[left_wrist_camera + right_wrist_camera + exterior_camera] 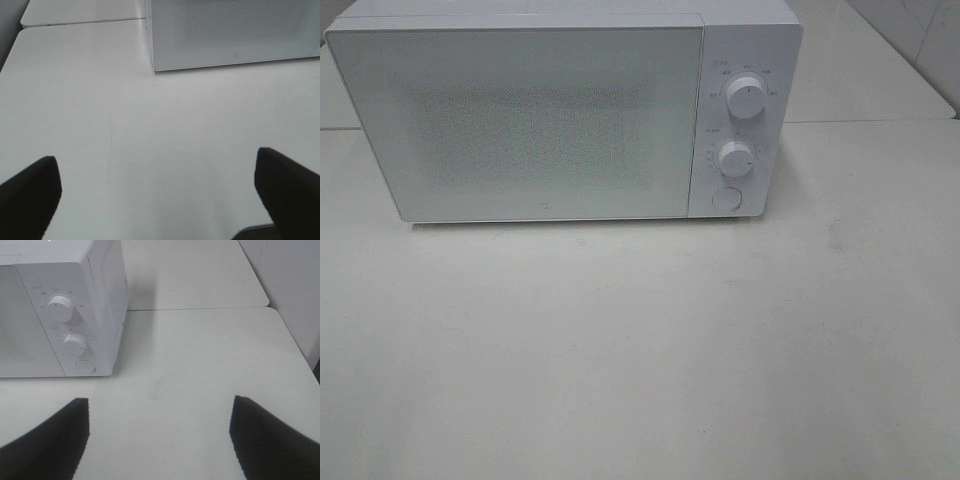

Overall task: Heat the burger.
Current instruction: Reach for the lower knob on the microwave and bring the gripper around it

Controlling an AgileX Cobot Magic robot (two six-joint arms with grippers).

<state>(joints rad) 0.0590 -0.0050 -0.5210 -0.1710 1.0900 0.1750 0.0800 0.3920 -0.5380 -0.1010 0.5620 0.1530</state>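
Found the left gripper (155,155) hovering over the pale table (90,110), tipped forward and down. Saw its two dark fingers (30,195) spread wide and released, with only bare tabletop between them. Found the right gripper (160,400) in much the same pose, fingers (270,440) just as far apart, clasping nothing. Caught both only through their own wrist cameras.

In the high view, placed the white microwave (550,120) at 12 o'clock on the table, its body running out toward 10 o'clock. Saw its door (520,120) shut, the speckled front hiding whatever lay behind. Noted the control panel at the 1 o'clock side, with an upper knob (747,98), a lower knob (735,158) under it and a round button (726,198) lowest of all.

From the left wrist, made out a lower corner of the door well apart from the fingers. From the right wrist, saw the knob side of the oven, likewise well apart. Noted a seam between two table tops (200,308) running past the microwave, and a pale wall (295,285) beyond the table edge.

Could not tell where the burger was, as it appeared in none of the three views. Found the shut door standing across the oven's cavity.
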